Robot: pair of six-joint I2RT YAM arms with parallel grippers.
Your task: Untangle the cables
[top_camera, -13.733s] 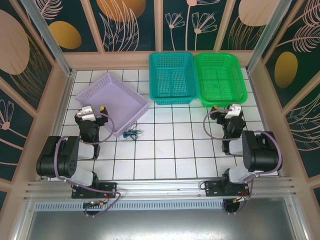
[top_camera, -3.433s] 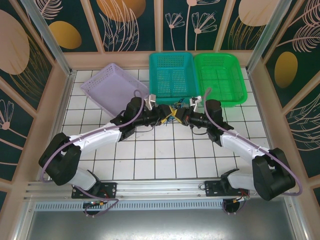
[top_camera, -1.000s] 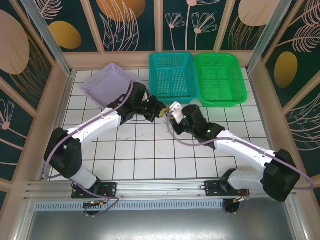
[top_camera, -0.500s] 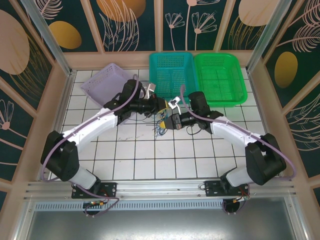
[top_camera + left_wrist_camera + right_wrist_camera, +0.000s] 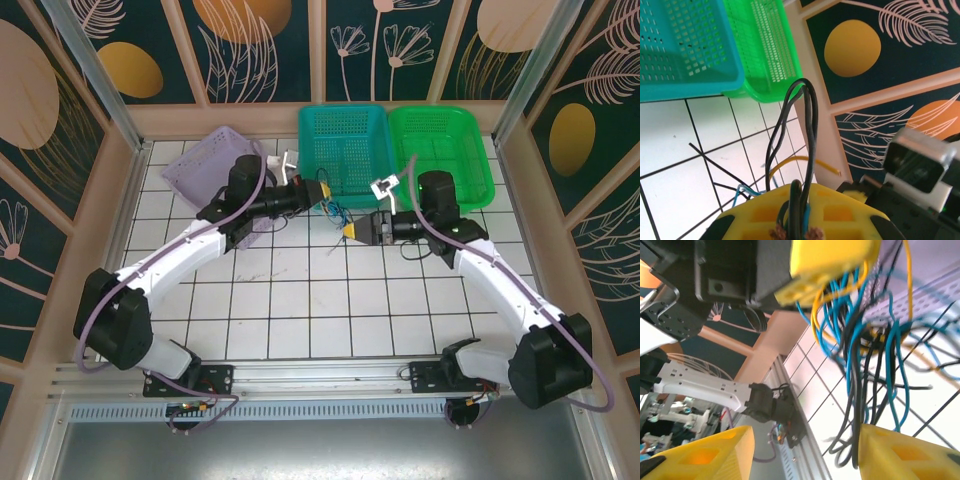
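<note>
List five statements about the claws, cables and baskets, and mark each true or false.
1. The left claw is shut on the cables. True.
2. The right claw grips them too. False: its jaws stand open.
3. The teal basket sits between the lilac basket and the green basket. True.
4. The cables lie inside the green basket. False: they hang from the left claw above the tiled table.
5. The cables include blue, black and yellow ones. True.

The cables [image 5: 856,342] are blue, black and yellow, the table [image 5: 300,312] white-tiled.
</note>
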